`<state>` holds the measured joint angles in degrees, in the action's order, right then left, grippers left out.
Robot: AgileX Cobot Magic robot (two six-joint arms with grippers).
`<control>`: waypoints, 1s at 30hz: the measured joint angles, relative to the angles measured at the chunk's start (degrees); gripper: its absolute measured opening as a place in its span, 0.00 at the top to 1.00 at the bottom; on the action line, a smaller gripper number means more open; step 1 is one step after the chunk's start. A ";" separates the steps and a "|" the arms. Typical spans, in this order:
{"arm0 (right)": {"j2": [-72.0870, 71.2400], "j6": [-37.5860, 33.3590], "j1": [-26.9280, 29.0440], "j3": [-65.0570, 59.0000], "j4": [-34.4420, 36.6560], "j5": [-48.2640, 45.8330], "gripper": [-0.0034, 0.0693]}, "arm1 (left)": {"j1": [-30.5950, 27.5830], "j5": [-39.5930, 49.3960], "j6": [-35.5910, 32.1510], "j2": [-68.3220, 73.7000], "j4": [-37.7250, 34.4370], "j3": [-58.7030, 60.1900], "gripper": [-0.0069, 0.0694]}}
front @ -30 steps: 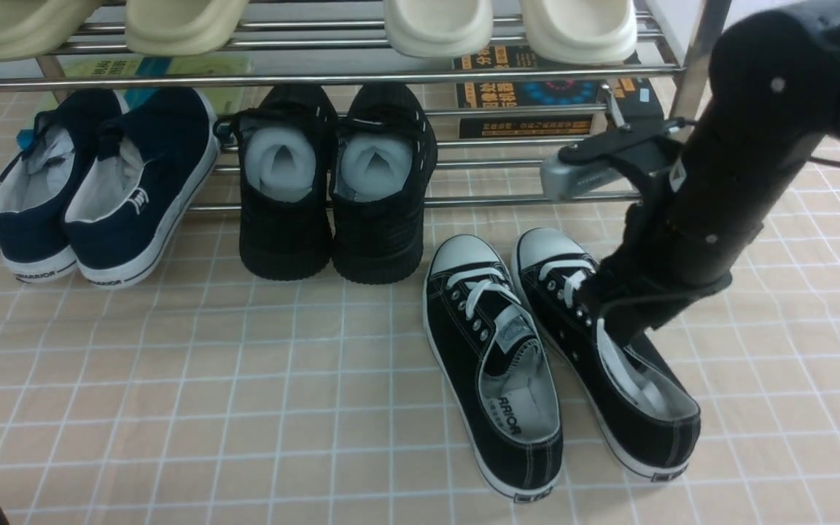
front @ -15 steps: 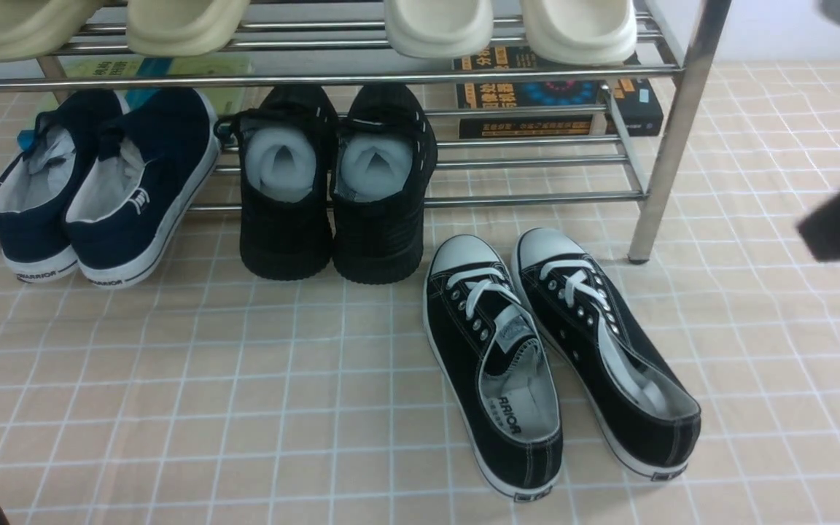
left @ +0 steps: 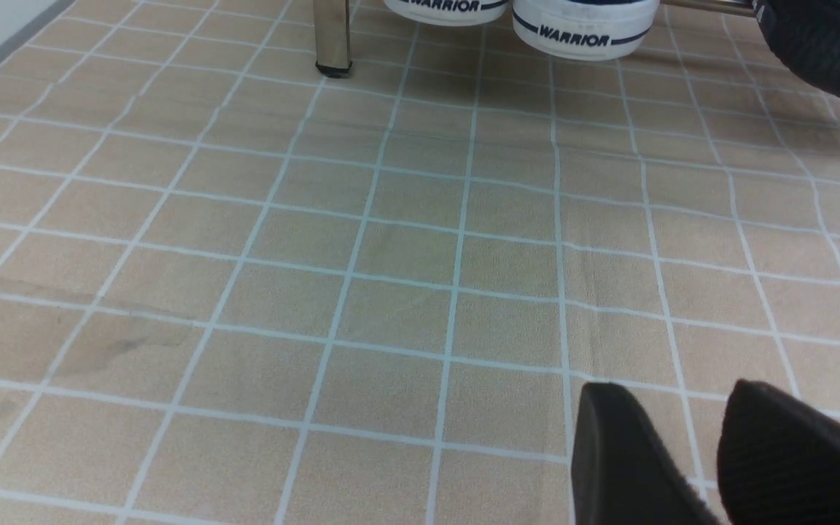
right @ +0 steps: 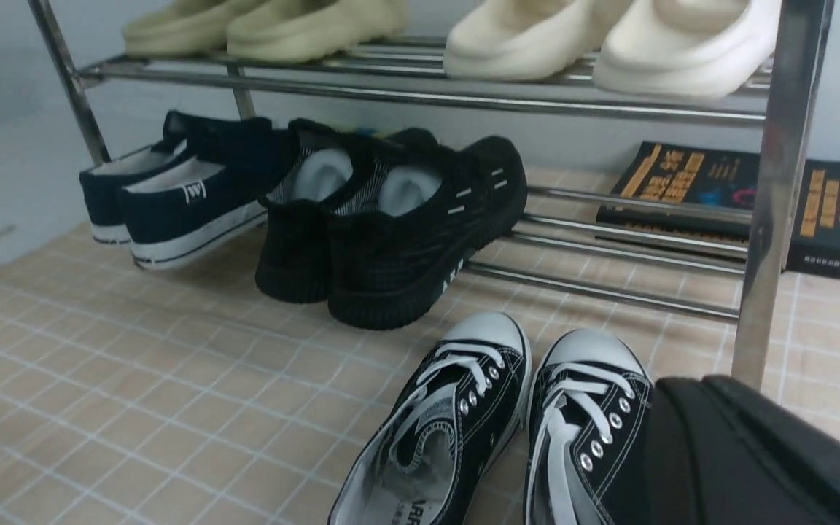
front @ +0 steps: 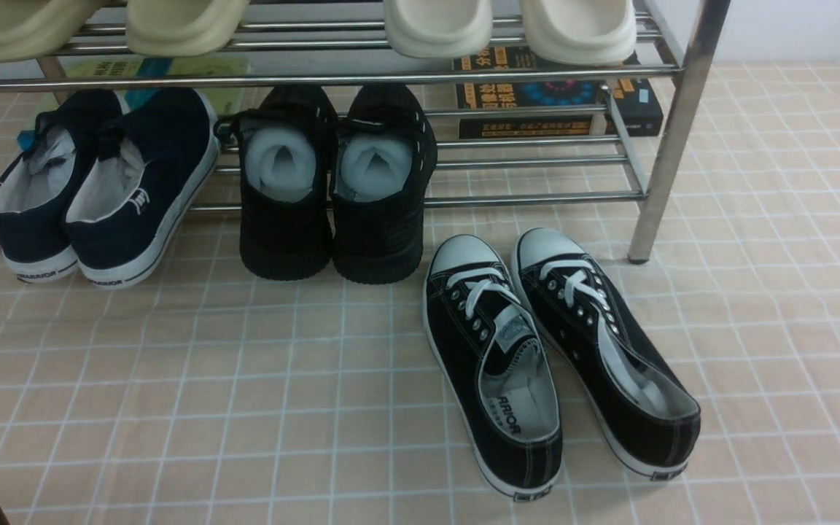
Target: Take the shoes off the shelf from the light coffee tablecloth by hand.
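Pointing toes-first toward shelf [front: 671,138]: shoes [front: 558,357]

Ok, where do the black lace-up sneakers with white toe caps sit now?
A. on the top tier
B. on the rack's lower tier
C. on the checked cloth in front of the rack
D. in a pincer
C: both sneakers lie side by side on the tablecloth, clear of the shelf, with nothing gripping them.

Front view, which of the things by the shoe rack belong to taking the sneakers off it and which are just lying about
Part of the job:
black canvas sneakers with white laces
chrome tube shoe rack
beige grid-lined tablecloth

Just lying about:
navy slip-ons with white soles
all-black shoes stuffed with white paper
cream foam clogs
black books
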<state>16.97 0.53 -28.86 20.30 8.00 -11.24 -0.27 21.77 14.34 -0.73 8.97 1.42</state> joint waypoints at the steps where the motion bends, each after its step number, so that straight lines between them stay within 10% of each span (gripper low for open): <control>1: -0.15 0.00 0.00 -0.90 0.00 1.10 0.97 | 0.00 0.00 0.00 0.00 0.00 0.00 0.59; 30: -4.70 0.00 6.35 -9.31 -2.74 0.81 0.94 | 0.00 0.00 0.00 0.00 0.00 0.00 0.59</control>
<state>12.27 0.53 -22.51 10.99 5.26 -10.43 -0.27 21.77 14.34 -0.73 8.97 1.42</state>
